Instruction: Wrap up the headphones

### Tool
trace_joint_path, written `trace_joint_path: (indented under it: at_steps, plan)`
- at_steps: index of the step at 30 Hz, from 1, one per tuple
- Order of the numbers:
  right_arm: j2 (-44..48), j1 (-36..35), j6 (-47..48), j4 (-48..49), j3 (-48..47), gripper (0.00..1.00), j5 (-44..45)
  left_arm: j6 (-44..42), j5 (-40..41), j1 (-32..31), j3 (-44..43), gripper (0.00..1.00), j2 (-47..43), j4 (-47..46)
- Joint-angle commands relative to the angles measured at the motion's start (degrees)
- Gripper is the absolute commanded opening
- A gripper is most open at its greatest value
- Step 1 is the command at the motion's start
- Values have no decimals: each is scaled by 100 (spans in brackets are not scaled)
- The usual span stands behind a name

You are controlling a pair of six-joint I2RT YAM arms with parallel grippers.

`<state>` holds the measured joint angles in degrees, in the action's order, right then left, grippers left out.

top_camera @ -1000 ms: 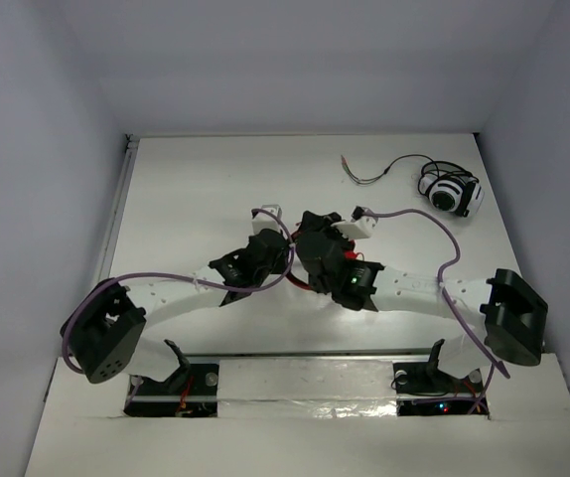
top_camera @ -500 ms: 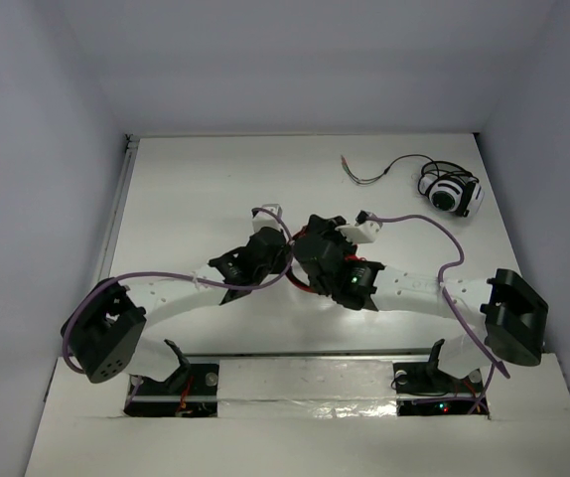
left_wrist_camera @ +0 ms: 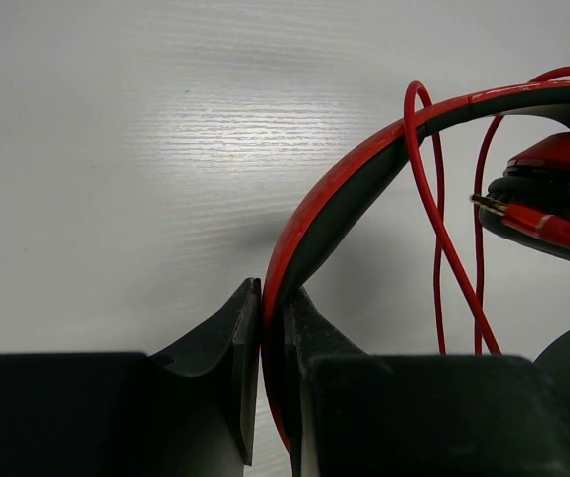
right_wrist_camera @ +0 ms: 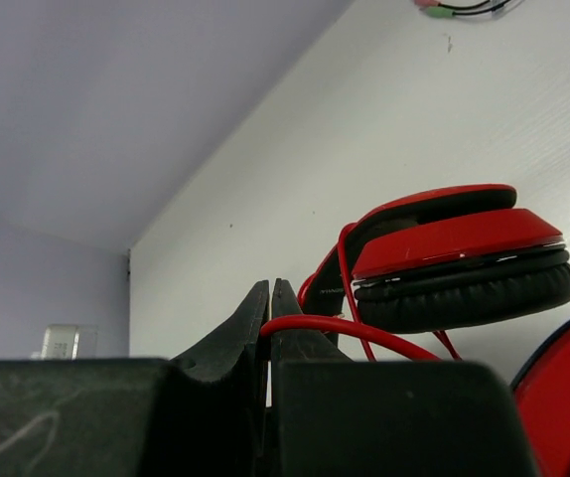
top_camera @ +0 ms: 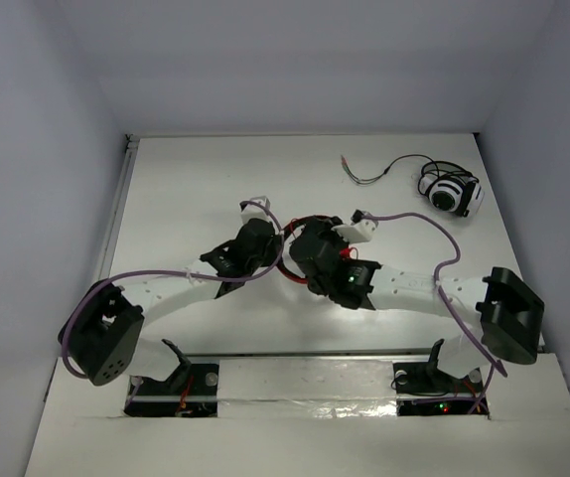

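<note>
From above, the red headphones (top_camera: 308,220) are seen in the middle of the white counter (top_camera: 186,189). They are mostly hidden under the ends of the two arms, which meet over them. A small white and black headset (top_camera: 451,193) is seen well apart, near the far right corner, with its dark cord (top_camera: 389,167) beside it.

In the left wrist view, the left pincer (left_wrist_camera: 272,333) is shut tight on the red-and-black headband (left_wrist_camera: 364,164), which is pinched between the two fingers. A thin red cable (left_wrist_camera: 439,229) is looped across the band. A red earcup (left_wrist_camera: 561,151) with a black pad is seen at the right edge.

In the right wrist view, the right pincer (right_wrist_camera: 269,323) is almost shut, and the thin red cable is held between its tips. An earcup is seen just behind them.
</note>
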<state>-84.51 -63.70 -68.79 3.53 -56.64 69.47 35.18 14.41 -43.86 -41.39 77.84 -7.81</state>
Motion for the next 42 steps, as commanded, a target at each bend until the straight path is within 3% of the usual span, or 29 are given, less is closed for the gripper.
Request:
trace_joint_path:
  at_steps: [1, 15, 27, 31, 42]
  plan:
    - [-197, 25, 164, 227, -329, 0, 59, 33, -184, 9, -326, 0, -375, -387]
    - [-1093, 130, 42, -344, -1050, 0, -311, -55, -158, 9, -89, 0, -358, -441]
    - [-989, 306, -169, -818, -998, 44, -584, -213, -342, 289, -221, 0, -340, -308]
    - [-953, 420, 314, -651, -1094, 59, -1118, -248, -457, 351, -326, 0, -182, -264]
    - [-339, 596, 1298, -476, -1411, 70, -2156, -310, -782, 404, -537, 0, 319, -273]
